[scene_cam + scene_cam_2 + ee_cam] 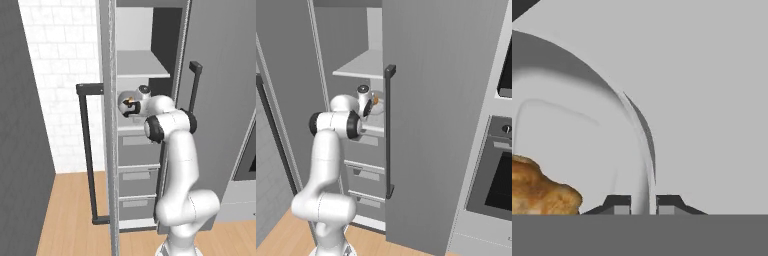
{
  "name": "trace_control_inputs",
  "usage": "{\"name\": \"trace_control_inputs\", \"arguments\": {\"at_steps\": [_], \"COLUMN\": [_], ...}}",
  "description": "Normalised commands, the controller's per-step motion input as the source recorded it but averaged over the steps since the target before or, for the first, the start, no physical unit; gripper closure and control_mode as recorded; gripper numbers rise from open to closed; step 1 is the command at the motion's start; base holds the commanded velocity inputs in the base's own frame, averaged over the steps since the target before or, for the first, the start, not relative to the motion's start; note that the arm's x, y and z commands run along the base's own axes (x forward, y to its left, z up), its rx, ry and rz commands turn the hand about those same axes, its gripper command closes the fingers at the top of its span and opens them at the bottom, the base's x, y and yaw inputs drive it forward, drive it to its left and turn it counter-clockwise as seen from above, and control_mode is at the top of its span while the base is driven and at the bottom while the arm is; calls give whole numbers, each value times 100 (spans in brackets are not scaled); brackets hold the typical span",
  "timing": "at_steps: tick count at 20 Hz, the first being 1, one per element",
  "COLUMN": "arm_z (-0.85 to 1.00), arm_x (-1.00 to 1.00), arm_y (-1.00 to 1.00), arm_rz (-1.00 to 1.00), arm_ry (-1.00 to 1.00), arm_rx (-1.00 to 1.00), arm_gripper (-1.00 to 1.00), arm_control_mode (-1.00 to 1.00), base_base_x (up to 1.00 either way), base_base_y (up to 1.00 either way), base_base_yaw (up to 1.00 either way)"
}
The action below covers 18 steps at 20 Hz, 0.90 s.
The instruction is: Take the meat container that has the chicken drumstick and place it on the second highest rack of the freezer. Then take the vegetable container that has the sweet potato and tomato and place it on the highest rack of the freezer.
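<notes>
Gripper [643,206] clenched on the meat container's rim [643,150], chicken drumstick [539,190] inside; best set level on the freezer rack [131,131] before releasing

You had the end effector [643,206] astride the container [587,150] wall inside the freezer [145,30], below its shelf [140,65]; the drumstick [539,192] lay in the container, drawers [137,175] beneath.

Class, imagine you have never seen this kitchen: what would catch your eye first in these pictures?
The white arm reaching into the open freezer, below its upper shelf. Close up, the hand is pinched on the rim of a pale container, with golden-brown chicken lying inside at the lower left.
</notes>
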Motion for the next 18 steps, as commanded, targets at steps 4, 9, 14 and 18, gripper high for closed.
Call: {"name": "trace_control_inputs", "arguments": {"at_steps": [4,9,14,18], "arm_z": [-13,0,-4,1], "arm_x": [8,-81,-100,-100], "arm_y": [1,-2,-3,0], "arm_rz": [0,1,16,21], "arm_ry": [-1,0,-5,-15], "arm_rx": [3,13,1,-21], "arm_gripper": [-100,-100,-100,-100], "arm_control_mode": [-100,-100,-100,-100], "base_base_x": [0,0,0,0], "base_base_y": [0,0,0,0], "base_base_yaw": [0,0,0,0]}}
